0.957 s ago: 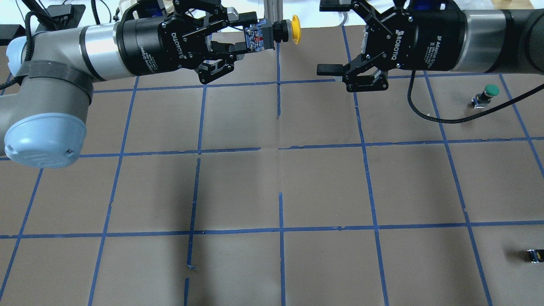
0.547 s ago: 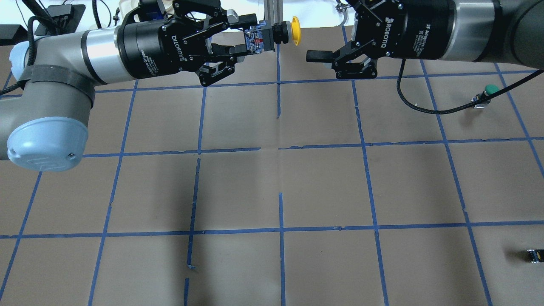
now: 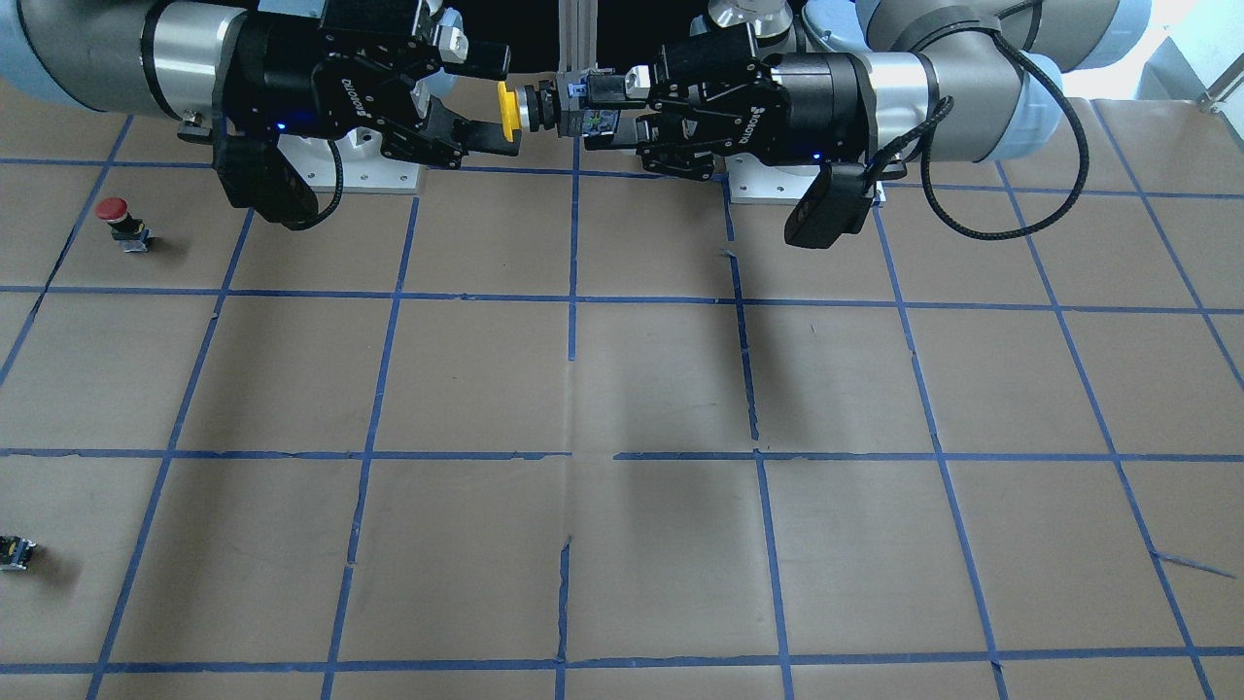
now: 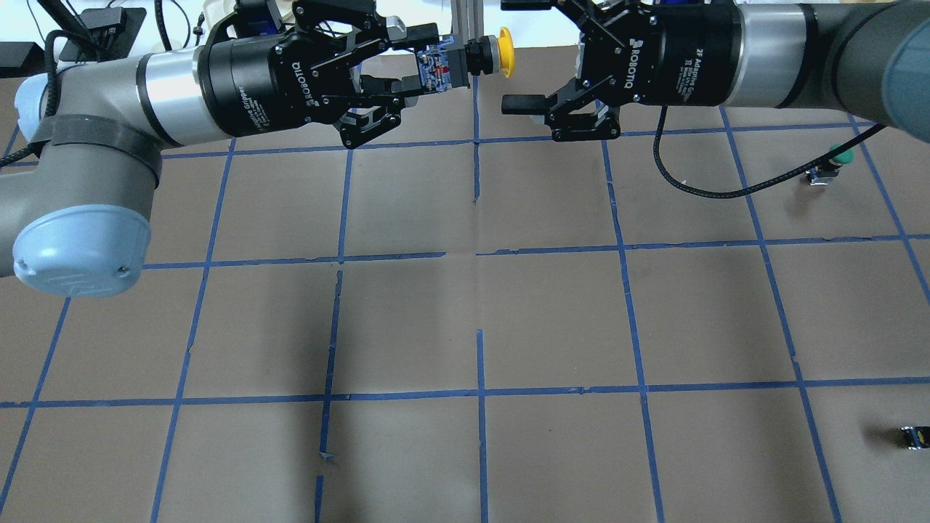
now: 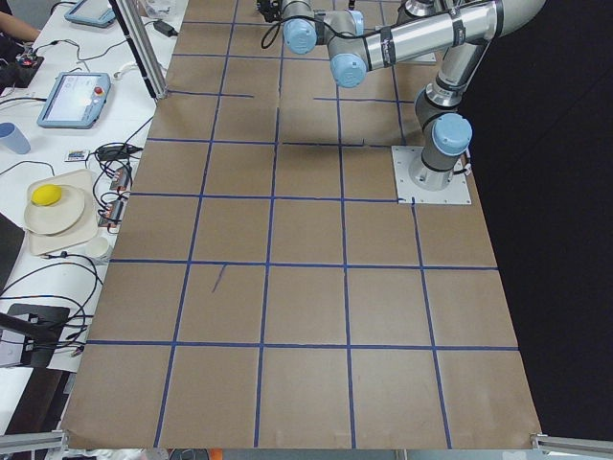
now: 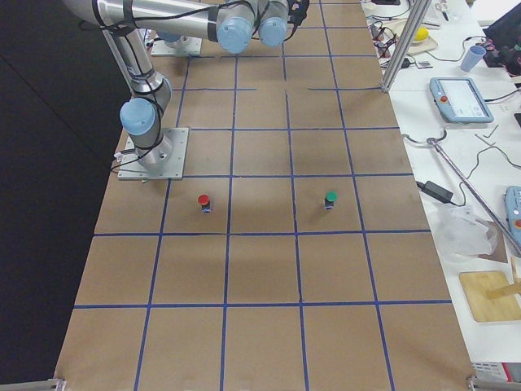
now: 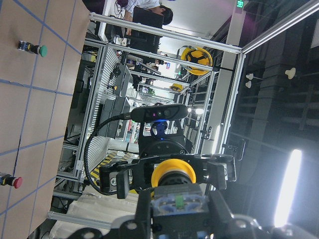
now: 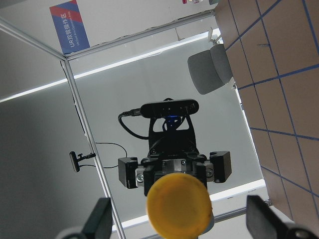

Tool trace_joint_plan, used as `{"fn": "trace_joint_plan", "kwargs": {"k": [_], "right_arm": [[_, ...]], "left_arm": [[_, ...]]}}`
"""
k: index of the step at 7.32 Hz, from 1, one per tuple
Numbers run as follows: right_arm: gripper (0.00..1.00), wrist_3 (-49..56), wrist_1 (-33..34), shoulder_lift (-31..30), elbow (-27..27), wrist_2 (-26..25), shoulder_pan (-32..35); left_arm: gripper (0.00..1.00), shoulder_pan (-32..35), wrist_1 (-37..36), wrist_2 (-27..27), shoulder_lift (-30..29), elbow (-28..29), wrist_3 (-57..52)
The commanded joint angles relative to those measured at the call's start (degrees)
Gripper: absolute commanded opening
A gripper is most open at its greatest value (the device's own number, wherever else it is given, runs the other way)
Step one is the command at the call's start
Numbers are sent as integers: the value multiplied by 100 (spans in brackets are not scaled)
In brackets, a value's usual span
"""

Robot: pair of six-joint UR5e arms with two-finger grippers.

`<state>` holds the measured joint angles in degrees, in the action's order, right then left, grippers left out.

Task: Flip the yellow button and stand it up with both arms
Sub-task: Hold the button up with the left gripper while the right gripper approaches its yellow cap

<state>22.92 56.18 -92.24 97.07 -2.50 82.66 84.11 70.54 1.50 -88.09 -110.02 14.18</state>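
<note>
Left claw (image 4: 436,64) grips the one yellow button (image 4: 503,52); right claw (image 4: 517,54) gapes wide around its cap, seemingly not touching. One red button (image 3: 115,209), one green button (image 4: 841,153).

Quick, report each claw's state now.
Left claw: closed on the button.
Right claw: open, flanking the button, not gripping.

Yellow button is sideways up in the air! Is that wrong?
It looks odd but isn't broken: the left gripper holds the yellow button off the table by its base, lying sideways, cap between the open right gripper's fingers. Nothing is spilled or damaged.
</note>
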Motion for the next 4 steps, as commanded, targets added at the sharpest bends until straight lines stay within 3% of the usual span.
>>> {"fn": "trace_joint_plan", "kwargs": {"k": [1, 2, 4], "right_arm": [[61, 2, 85, -5, -12, -40, 22], [46, 11, 86, -5, 5, -40, 22], [40, -7, 147, -13, -21, -58, 22]], "left_arm": [[11, 0, -31, -1, 2, -2, 6], [11, 0, -31, 8, -7, -11, 6], [11, 0, -31, 0, 19, -28, -2]]}}
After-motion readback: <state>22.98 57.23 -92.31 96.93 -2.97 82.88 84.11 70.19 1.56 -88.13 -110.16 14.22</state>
